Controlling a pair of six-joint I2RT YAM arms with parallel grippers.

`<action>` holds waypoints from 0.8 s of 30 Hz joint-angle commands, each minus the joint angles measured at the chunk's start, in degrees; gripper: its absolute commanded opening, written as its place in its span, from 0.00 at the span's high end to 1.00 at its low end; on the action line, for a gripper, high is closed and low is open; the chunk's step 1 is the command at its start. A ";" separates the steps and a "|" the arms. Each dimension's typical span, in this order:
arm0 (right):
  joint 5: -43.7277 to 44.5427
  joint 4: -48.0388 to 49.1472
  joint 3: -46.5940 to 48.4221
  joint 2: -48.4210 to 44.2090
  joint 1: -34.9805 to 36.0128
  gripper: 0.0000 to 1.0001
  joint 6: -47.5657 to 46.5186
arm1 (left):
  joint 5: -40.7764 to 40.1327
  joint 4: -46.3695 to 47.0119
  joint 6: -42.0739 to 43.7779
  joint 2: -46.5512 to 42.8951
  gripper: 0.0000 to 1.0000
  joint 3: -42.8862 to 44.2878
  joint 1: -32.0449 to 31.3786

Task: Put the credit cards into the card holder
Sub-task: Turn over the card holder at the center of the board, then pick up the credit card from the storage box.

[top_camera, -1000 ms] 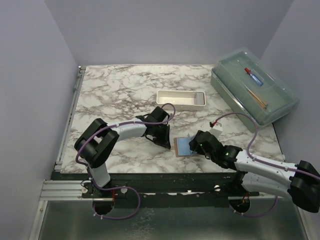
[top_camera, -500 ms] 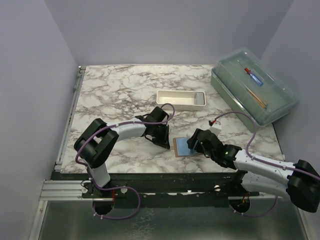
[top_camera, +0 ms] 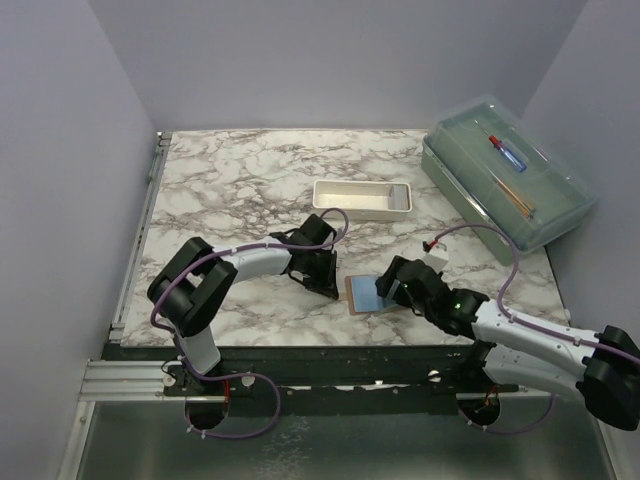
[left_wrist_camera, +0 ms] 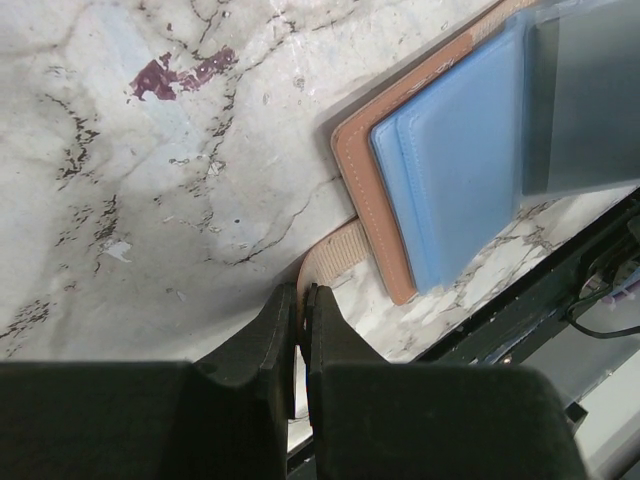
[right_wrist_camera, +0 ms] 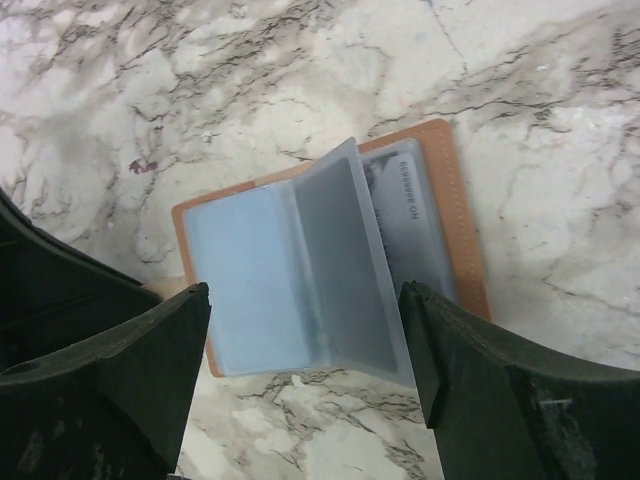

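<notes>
The left gripper [left_wrist_camera: 300, 310] is pinched tight on the tan strap [left_wrist_camera: 335, 255] of the card holder [left_wrist_camera: 455, 170], at the bottom centre of its wrist view. The right gripper [right_wrist_camera: 305, 300] hangs over the opened holder with its jaws wide apart and nothing between them. At frame centre a clear sleeve [right_wrist_camera: 345, 260] stands half-lifted. It partly covers a grey credit card [right_wrist_camera: 405, 215] whose print is too small to read. The marble table [right_wrist_camera: 150, 80] lies around.

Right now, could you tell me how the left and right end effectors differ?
The left end effector is shut, pinching the tan strap of the card holder; the right end effector is open, gripping nothing. The left sits at the card holder's edge; the right is above its open pages, fingers spread wide. Both are at the card holder.
</notes>
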 commanded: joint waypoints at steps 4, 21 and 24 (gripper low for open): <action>6.73 -15.52 10.03 1.77 -0.31 0.17 0.31 | -0.86 -0.87 -0.11 -3.33 1.00 -2.52 1.60; 5.43 -28.39 54.23 39.58 -19.17 0.22 -29.74 | 1.56 -3.72 0.74 -13.80 0.43 -3.81 6.59; 9.82 -30.29 61.01 47.87 -19.68 0.20 -32.43 | 1.81 -4.04 0.91 -15.63 0.35 -4.10 6.88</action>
